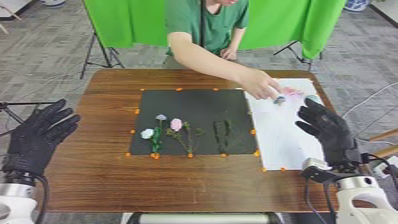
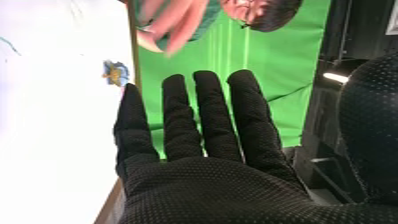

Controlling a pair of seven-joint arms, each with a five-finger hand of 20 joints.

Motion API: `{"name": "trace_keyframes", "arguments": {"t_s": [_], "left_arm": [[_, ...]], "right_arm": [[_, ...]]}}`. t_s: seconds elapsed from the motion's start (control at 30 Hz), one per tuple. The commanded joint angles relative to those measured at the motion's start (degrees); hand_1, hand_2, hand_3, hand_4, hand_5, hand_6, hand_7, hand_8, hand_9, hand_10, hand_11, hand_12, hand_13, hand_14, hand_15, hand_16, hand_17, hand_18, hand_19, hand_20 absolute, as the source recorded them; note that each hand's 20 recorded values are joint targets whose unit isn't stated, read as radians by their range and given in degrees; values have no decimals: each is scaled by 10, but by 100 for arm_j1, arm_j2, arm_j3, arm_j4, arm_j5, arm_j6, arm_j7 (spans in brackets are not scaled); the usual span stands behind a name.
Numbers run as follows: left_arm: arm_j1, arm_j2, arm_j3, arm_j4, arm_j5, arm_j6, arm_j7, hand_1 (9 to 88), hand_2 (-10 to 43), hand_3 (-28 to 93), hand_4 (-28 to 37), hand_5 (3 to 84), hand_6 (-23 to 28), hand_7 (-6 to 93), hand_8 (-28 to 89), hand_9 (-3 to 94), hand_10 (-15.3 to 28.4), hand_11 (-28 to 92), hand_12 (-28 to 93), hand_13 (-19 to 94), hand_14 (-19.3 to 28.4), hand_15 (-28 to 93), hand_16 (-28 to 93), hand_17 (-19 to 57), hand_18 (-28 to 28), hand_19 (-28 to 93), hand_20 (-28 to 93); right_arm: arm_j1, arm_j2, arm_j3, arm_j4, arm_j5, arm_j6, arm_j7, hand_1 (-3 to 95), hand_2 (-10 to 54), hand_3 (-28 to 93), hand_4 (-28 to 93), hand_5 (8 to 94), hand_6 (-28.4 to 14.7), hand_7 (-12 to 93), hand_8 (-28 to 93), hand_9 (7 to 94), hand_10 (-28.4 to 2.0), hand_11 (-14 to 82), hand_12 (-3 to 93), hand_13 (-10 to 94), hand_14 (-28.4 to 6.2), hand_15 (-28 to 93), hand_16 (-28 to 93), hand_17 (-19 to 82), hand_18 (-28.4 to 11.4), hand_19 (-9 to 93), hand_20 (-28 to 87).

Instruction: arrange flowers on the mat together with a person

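Right hand (image 1: 334, 136) hovers by white sheet (image 1: 286, 131), curtain (image 1: 129, 25) beyond.

Seen from the centre of the black mat (image 1: 195, 107), a white rose (image 1: 147, 133) lies toward eight o'clock, a pink rose (image 1: 176, 124) toward nine, and dark green stems (image 1: 222, 137) toward four. The white mat (image 1: 286, 132) sits at three o'clock, where a person's hand (image 1: 257, 83) bends over it toward two. The left hand (image 1: 40, 132) is open at nine, the right hand (image 1: 330, 131) open at three.

The head view is evenly bright; in the right wrist view, the white sheet (image 2: 53, 130) glares and a lamp (image 2: 336, 77) glows.
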Motion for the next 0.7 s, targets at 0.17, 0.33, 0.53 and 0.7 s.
{"name": "trace_keyframes", "arguments": {"t_s": [0.17,0.33,0.53,0.7], "left_arm": [[47,69,-30,67,28,-80,-108,253,1,686,-233,385,47,168,-66,335,135,219,169,307,159,254,32,-48,223,390,117],[132,16,-41,55,30,-73,-117,254,1,686,-232,385,47,168,-66,336,135,220,169,307,159,253,32,-48,223,390,117],[138,21,-43,45,38,-98,-133,254,2,684,-232,386,47,168,-66,335,135,220,169,308,159,253,32,-48,223,389,117],[205,20,-59,26,36,-60,-110,254,2,686,-231,386,48,167,-67,335,135,220,169,308,159,254,32,-48,223,390,117]], "right_arm": [[63,20,-52,-22,-22,144,40,177,-39,849,-251,381,-38,144,-95,375,-126,70,226,295,-113,53,374,40,-205,338,229],[16,38,-50,-33,-20,169,25,178,-37,850,-252,381,-37,145,-96,376,-127,73,226,296,-112,54,374,40,-205,339,229],[-10,-24,-47,6,-9,72,-19,179,-35,850,-251,382,-37,148,-96,376,-127,75,226,298,-113,55,375,41,-205,342,229],[-91,-58,69,-22,-27,7,-74,179,-35,851,-251,381,-36,149,-97,376,-127,75,226,299,-112,55,375,42,-205,344,229]]}}
